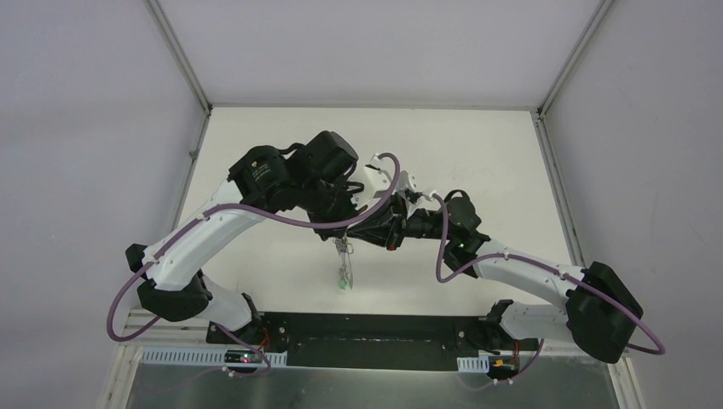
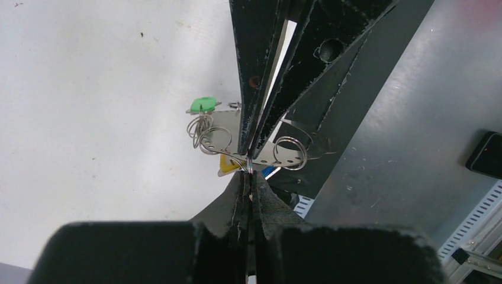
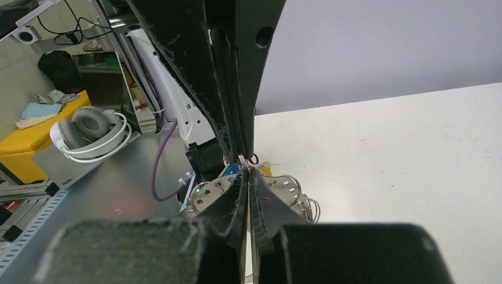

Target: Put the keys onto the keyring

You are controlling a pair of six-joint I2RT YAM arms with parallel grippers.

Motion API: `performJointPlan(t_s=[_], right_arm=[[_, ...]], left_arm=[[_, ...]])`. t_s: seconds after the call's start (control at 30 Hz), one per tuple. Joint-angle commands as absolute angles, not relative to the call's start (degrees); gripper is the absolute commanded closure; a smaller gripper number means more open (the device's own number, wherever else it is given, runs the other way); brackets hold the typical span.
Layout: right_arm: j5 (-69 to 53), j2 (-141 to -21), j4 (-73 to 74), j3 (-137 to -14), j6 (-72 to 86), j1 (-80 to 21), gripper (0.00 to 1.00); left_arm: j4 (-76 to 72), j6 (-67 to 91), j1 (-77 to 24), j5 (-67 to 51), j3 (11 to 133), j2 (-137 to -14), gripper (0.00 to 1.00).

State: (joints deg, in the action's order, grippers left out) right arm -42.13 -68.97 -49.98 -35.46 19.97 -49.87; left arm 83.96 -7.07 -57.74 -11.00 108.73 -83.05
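Both grippers meet tip to tip in mid-air over the table. My left gripper (image 1: pixel 338 235) (image 2: pixel 249 173) is shut on a thin silvery wire, the keyring (image 2: pixel 249 165), seen edge-on. My right gripper (image 1: pixel 356 238) (image 3: pixel 246 173) is shut on the same wire (image 3: pixel 243 160) from the opposite side. The keys (image 1: pixel 343 266) hang below the tips in a bunch of silvery perforated pieces (image 2: pixel 220 138) (image 3: pixel 286 185) and small rings (image 2: pixel 291 152). A green tag (image 2: pixel 203 104) (image 1: pixel 343 285), a yellow tag (image 2: pixel 228 164) and a bit of blue (image 2: pixel 269 172) show. Most of the loop is hidden by the fingers.
The white table (image 1: pixel 281 256) lies beneath the bunch. A black base strip (image 1: pixel 367 328) and a grey metal plate (image 2: pixel 408 148) run along the near edge. Grey walls enclose the sides and back. White headphones (image 3: pixel 89 133) lie off the table.
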Motion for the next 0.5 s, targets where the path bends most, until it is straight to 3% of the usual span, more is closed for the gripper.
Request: performJointPlan(t_s=[0.0,0.17,0.47], right_arm=[[-42.7,-68.1,-54.6,-37.9,20.5,-50.2,0.96],[-43.8,-67.3,-54.1,-37.8,20.6,-50.2,0.77],[-45.8,-67.4,-53.3,-38.4,20.5,-50.3,0.74]], left_arm=[[80.2,-7.8,-58.4,-12.7,108.0,-80.9,1.0],[79.8,-8.0,-58.4,-12.4,107.0,-80.3,1.0],[79.0,-8.1,-58.4,-13.2,105.9,-79.7,1.0]])
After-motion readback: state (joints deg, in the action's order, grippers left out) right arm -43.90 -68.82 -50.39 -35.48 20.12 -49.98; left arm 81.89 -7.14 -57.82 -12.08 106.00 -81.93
